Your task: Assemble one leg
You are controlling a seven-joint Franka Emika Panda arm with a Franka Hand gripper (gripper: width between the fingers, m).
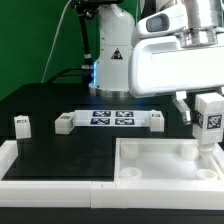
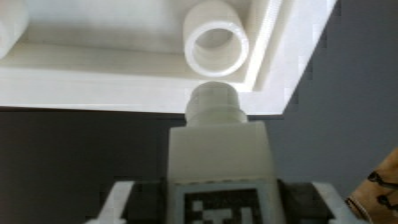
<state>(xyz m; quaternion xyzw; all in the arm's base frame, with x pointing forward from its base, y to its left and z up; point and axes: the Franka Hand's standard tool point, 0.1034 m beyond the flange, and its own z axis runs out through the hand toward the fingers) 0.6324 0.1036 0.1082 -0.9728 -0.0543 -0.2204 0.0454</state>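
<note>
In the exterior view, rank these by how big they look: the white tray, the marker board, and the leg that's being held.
Largest to smallest:
1. white tray
2. marker board
3. held leg, clearly the smallest, even though it sits nearer the camera than the board.

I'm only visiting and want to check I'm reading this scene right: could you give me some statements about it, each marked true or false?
1. The gripper holds the leg, which carries a square tag. True.
2. The leg's tip already sits inside the round socket of the tray. False: in the wrist view the tip is short of the hole, not in it.
3. A second white post stands on the black table, toward the exterior view's left. True.
4. The marker board lies inside the tray. False: it lies on the table, beyond the tray.
</note>
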